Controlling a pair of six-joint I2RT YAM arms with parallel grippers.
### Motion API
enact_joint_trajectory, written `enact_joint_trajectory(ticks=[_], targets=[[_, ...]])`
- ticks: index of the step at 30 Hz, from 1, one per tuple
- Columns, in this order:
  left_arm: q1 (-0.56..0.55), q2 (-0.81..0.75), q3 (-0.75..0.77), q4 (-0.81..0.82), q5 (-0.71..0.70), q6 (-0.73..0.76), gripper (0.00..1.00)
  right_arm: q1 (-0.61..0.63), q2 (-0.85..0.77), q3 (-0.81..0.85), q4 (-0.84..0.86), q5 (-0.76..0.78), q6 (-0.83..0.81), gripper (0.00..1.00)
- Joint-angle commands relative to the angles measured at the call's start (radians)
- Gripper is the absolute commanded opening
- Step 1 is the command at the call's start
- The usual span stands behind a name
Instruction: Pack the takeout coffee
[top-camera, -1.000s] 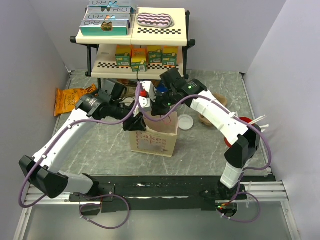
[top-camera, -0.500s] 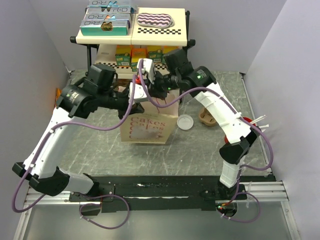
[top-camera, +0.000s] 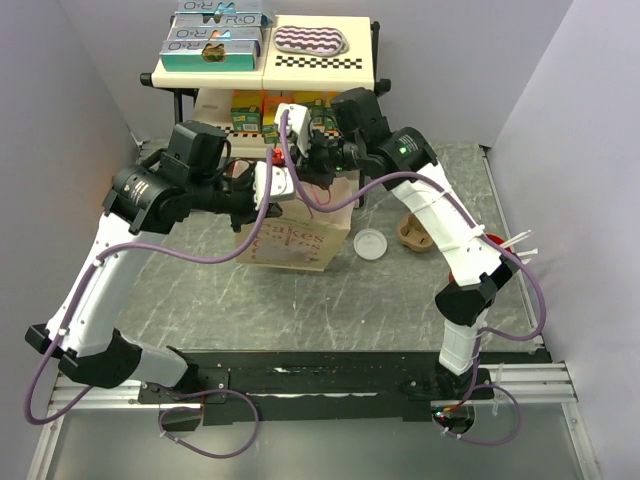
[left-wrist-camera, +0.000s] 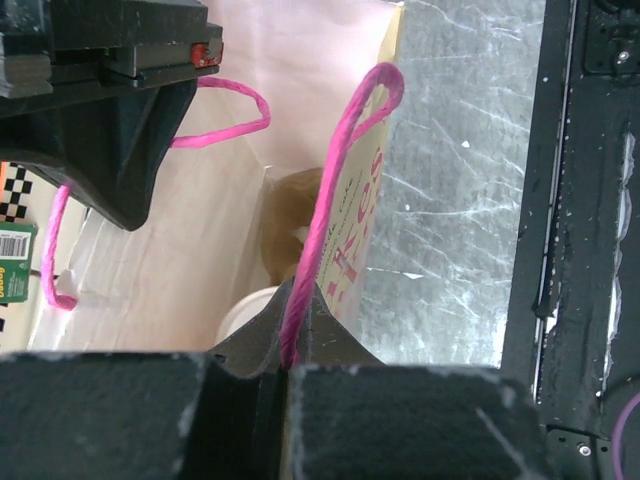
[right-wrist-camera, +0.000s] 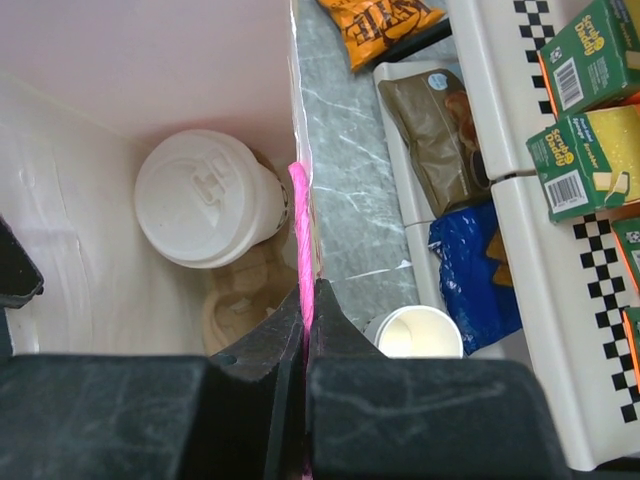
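Observation:
The takeout coffee (right-wrist-camera: 205, 197), a cream cup with a white lid, stands inside the paper bag (top-camera: 295, 238) beside a brown cardboard carrier (right-wrist-camera: 240, 305). Its lid edge also shows in the left wrist view (left-wrist-camera: 245, 312). My left gripper (left-wrist-camera: 293, 320) is shut on one pink handle (left-wrist-camera: 340, 170) of the bag. My right gripper (right-wrist-camera: 307, 300) is shut on the other pink handle (right-wrist-camera: 300, 220). In the top view the left gripper (top-camera: 262, 190) and the right gripper (top-camera: 312, 160) hold the bag up between them, tilted.
A two-tier shelf (top-camera: 265, 70) with boxes stands at the back. A loose white lid (top-camera: 370, 244), a brown carrier (top-camera: 415, 238) and a red cup with straws (top-camera: 492, 242) lie right of the bag. Lidless cups (right-wrist-camera: 415, 335), a blue bag (right-wrist-camera: 470, 250) and an orange snack bag (right-wrist-camera: 380, 20) are near the shelf.
Both grippers have risen and moved toward the back with the handles. The bag has come up off the table, shifted left and tilted.

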Motion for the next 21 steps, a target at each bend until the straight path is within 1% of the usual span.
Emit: enact_joint_trajectory(ticks=[1, 4, 6, 8, 9, 10, 11, 12, 13, 14, 15, 16, 18, 21], targets=[[-0.003, -0.005, 0.014, 0.009, -0.011, 0.028, 0.01, -0.003, -0.026, -0.011, 0.027, -0.004, 0.021, 0.00], [-0.005, -0.013, -0.014, 0.018, -0.012, 0.025, 0.01, -0.003, -0.025, -0.037, 0.035, -0.012, 0.027, 0.00], [-0.003, -0.028, -0.060, 0.039, -0.008, 0.017, 0.01, -0.003, -0.026, -0.075, 0.040, -0.020, 0.031, 0.00], [-0.003, -0.056, -0.138, 0.076, -0.011, 0.002, 0.01, -0.001, -0.034, -0.117, 0.057, -0.030, 0.036, 0.00], [-0.003, -0.068, -0.176, 0.091, -0.018, -0.005, 0.14, -0.003, -0.035, -0.174, 0.066, -0.041, 0.038, 0.00], [-0.003, -0.084, -0.272, 0.114, -0.032, -0.015, 0.30, -0.001, -0.040, -0.208, 0.089, -0.043, 0.042, 0.02], [-0.003, -0.132, -0.336, 0.183, -0.043, -0.028, 0.63, -0.001, -0.043, -0.280, 0.109, -0.041, 0.064, 0.11], [-0.003, -0.165, -0.401, 0.214, -0.055, -0.034, 0.85, -0.001, -0.040, -0.308, 0.121, -0.035, 0.082, 0.23], [-0.003, -0.200, -0.524, 0.255, -0.054, -0.038, 0.99, -0.003, -0.034, -0.321, 0.126, -0.038, 0.096, 0.54], [-0.003, -0.267, -0.570, 0.292, -0.058, -0.054, 0.99, -0.001, -0.028, -0.307, 0.120, -0.038, 0.122, 0.70], [-0.003, -0.291, -0.600, 0.338, -0.064, -0.086, 0.99, -0.001, -0.034, -0.299, 0.121, -0.036, 0.131, 0.88], [-0.003, -0.306, -0.615, 0.345, -0.074, -0.103, 0.99, -0.001, -0.046, -0.296, 0.138, -0.036, 0.134, 1.00], [-0.003, -0.332, -0.609, 0.346, -0.083, -0.124, 0.99, -0.003, -0.078, -0.283, 0.153, -0.029, 0.139, 1.00], [-0.003, -0.366, -0.632, 0.361, -0.090, -0.098, 0.99, -0.004, -0.083, -0.250, 0.143, -0.030, 0.136, 1.00]])
